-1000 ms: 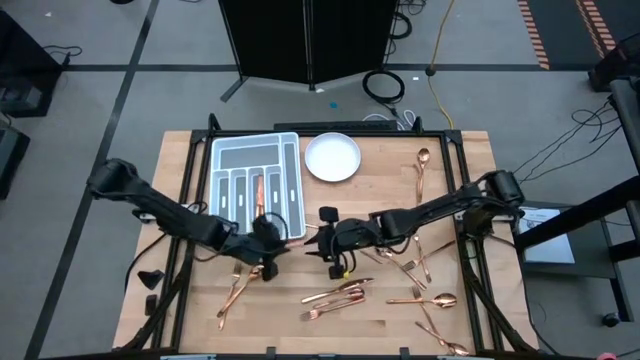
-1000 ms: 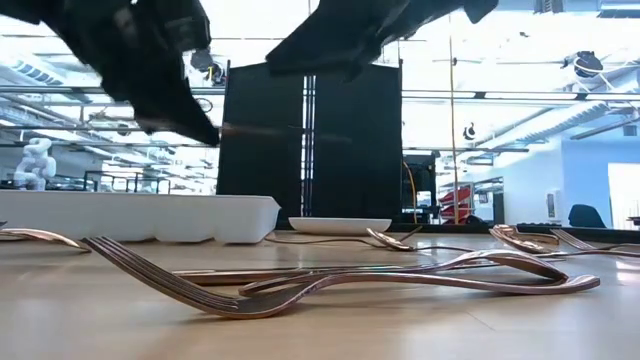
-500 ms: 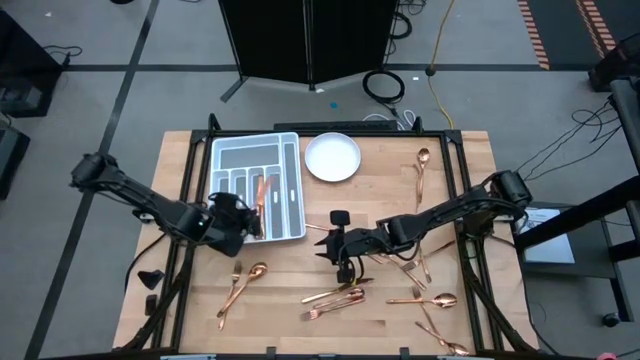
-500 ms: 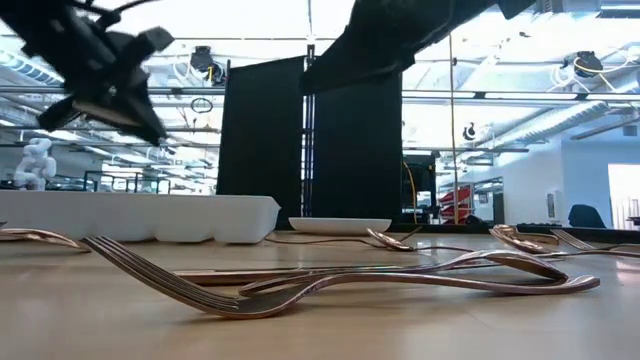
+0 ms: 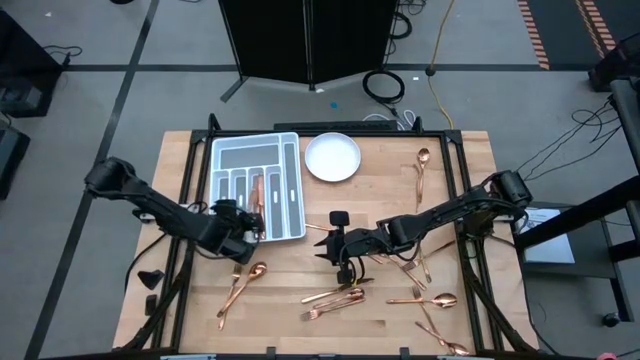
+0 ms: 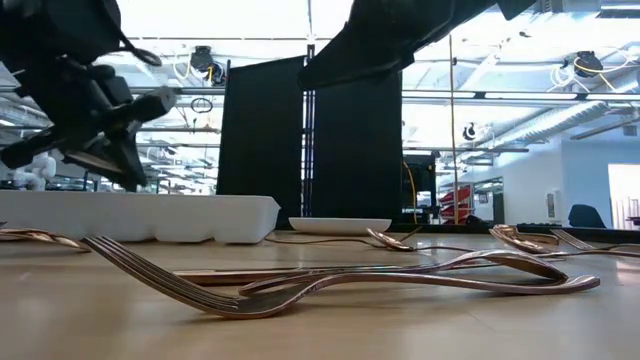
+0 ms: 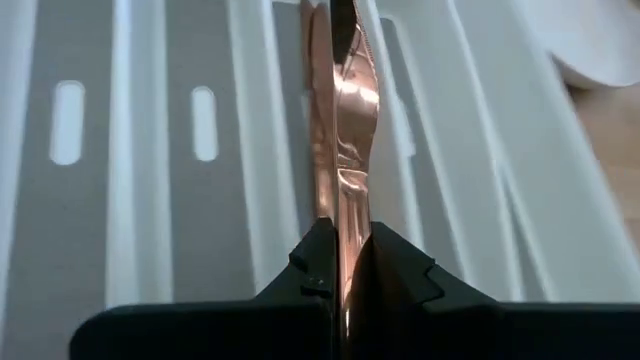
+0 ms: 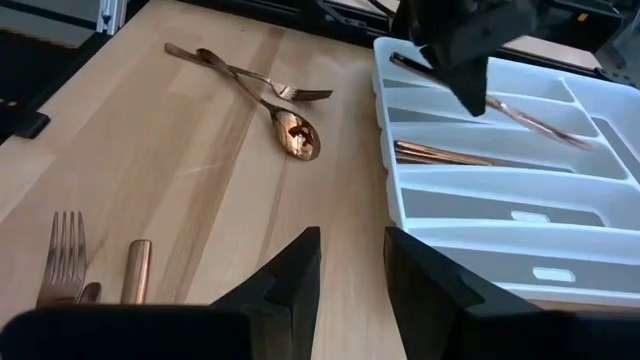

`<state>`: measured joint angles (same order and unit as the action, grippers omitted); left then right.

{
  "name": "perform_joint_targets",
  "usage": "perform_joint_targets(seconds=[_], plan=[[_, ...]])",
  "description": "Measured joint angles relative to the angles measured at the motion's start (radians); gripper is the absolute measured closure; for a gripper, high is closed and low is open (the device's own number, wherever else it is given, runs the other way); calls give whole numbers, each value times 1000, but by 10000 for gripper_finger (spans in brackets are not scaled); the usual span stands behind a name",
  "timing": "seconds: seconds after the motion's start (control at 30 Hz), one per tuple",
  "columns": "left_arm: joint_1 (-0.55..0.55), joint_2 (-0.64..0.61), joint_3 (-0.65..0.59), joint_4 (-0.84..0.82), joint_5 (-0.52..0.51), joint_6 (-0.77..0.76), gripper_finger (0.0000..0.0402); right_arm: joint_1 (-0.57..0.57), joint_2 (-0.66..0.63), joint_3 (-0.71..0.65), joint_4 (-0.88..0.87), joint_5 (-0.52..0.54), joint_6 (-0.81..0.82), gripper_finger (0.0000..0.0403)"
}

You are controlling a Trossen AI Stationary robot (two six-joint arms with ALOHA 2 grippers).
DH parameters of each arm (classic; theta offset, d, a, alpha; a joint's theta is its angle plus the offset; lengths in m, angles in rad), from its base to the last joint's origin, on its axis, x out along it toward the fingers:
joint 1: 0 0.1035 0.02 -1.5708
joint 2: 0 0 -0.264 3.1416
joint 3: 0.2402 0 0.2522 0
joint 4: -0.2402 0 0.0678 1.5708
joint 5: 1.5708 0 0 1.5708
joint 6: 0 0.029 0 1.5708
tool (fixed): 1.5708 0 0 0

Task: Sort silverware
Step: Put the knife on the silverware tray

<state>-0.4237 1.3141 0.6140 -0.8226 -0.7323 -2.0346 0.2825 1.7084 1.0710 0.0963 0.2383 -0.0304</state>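
My left fingers [image 7: 345,262] pinch a slim, shiny copper knife [image 7: 343,120] over the grey slotted plastic tray [image 5: 287,215]; my right fingers [image 8: 352,262], parted and empty, hover above the pale wooden tabletop [image 5: 390,310] near scattered copper forks [image 5: 335,297].

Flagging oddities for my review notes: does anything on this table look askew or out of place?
Mostly the unsorted silverware: forks and spoons lie scattered and crossed over the table's front and right. One spoon lies over another utensil, well to the right of the plate. The left gripper holds a knife over the tray.
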Motion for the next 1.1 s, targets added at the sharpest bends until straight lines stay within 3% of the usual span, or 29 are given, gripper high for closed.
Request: perform_joint_targets(seconds=[0.13,0.3,0.73,1.1], plan=[[24,20,0,2,0,-1,369,0,0,0,6,0,0,300],[82,21,0,9,24,59,327,0,0,0,10,0,2,300],[203,4,0,124,122,462,282,0,1,0,7,0,3,300],[168,-123,0,202,79,758,278,1,1,0,-23,-5,48,300]])
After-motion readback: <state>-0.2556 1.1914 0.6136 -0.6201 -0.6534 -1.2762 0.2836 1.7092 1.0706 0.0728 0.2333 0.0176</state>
